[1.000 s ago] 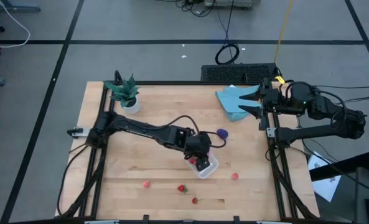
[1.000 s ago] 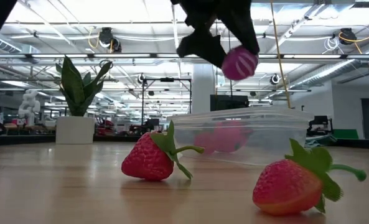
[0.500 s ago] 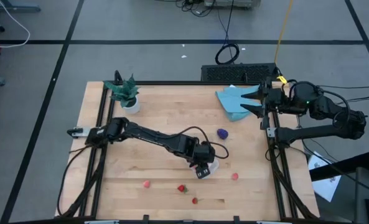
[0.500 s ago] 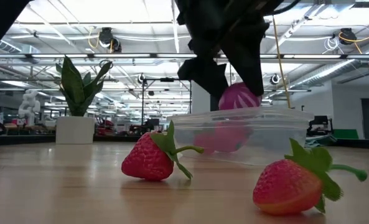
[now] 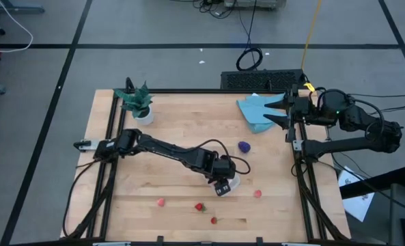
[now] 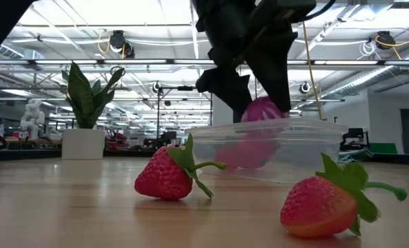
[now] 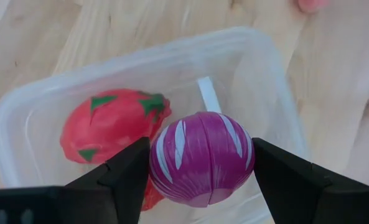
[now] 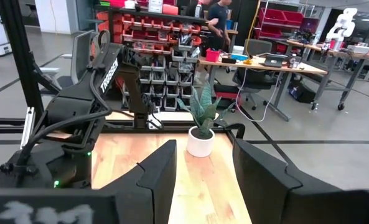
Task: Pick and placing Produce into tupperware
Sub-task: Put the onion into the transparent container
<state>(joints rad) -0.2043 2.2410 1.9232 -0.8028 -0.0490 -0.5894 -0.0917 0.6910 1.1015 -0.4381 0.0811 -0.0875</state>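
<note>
My left gripper [image 7: 201, 171] is shut on the magenta striped produce ball [image 7: 201, 158] right over the tupperware, a clear tub [image 7: 172, 53] at the table's middle. In the low view the ball [image 6: 263, 110] sits at the level of the tub's rim [image 6: 273, 127]. A red piece with green spots [image 7: 112, 124] lies on the tub's floor. A dark purple piece [image 5: 244, 146] rests on the table beyond the tub. My right gripper [image 5: 276, 111] waits raised at the table's right edge, open with nothing between its fingers. My left gripper pinches the striped ball by two opposite sides [image 7: 156, 158] between its two fingers. The fingers [image 7: 116, 180] come from above, slanting down. The ball is lifted off the table, its lower part dipping to the tub's rim, above the red piece.
Several small red and pink berries [image 5: 199, 206] lie on the wood near the front edge; two strawberries [image 6: 166, 173] show close in the low view. A blue cloth [image 5: 257, 109] lies at the far right and a potted plant [image 5: 137, 102] at the far left.
My left gripper has come down with the striped ball, still shut on it, and tipped steeper. The ball has sunk from well above the tub to its rim. The tub and the red piece have stayed in place.
</note>
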